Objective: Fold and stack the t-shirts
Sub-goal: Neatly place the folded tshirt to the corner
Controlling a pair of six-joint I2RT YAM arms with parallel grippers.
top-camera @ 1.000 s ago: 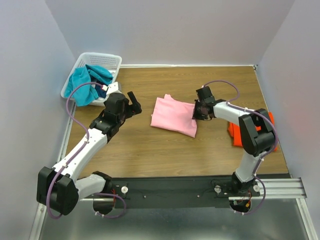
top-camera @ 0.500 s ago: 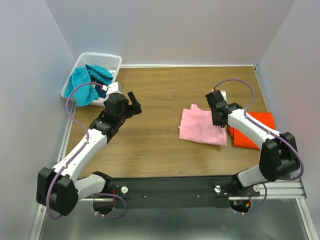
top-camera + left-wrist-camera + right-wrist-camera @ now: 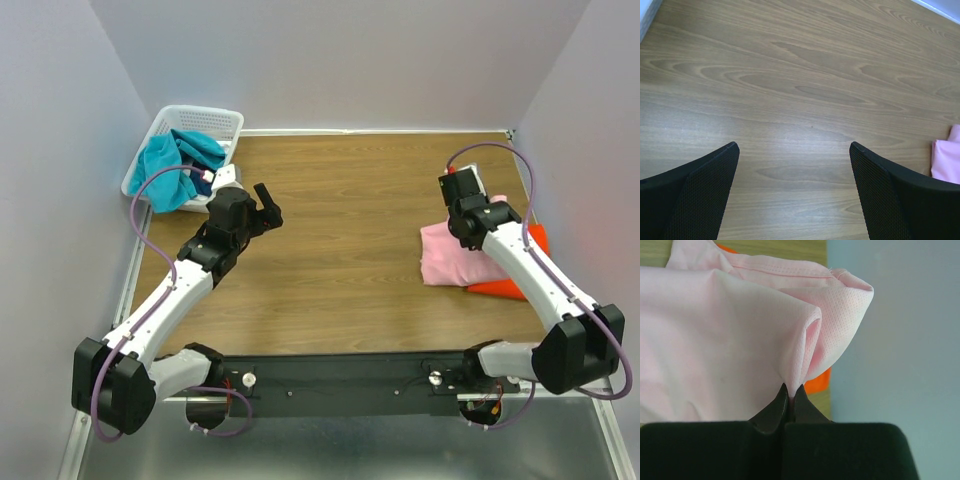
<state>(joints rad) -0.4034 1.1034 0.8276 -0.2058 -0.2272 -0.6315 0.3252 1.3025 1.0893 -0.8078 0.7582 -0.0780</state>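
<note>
Right jaws: shut tight on a pinched fold of the light pink cloth t-shirt (image 3: 715, 340), with nothing but the fabric between the tips.
Right arm (image 3: 525, 270): reaches over the far right part of the wooden tabletop (image 3: 340, 200), with its wrist above the pink shirt's far edge.
Light pink cloth t-shirt, overhead: a folded bundle (image 3: 447, 258) at the right side of the tabletop, near the right wall. The cloth bunches into a rounded ridge where the jaws grip it.
Bright orange cloth t-shirt (image 3: 538, 240): flat on the tabletop at the far right. The pink shirt overlaps its left part, and the right arm crosses above it. In the right wrist view a sliver of orange (image 3: 817, 382) shows from under the pink fold.
Left jaws: spread wide with nothing between them, only bare wood seen through the gap.
Left arm (image 3: 190, 270): stretched toward the left middle of the tabletop, its jaws well apart from both shirts. The pink shirt's edge (image 3: 947, 160) just shows at the right border of the left wrist view.
White plastic laundry basket (image 3: 225, 120): at the far left corner, at the tabletop's edge.
Teal garment (image 3: 170, 165): heaped in the basket and spilling over its near rim.
Dark blue garment (image 3: 200, 184): a small patch showing beside the teal one; its shape cannot be made out.
</note>
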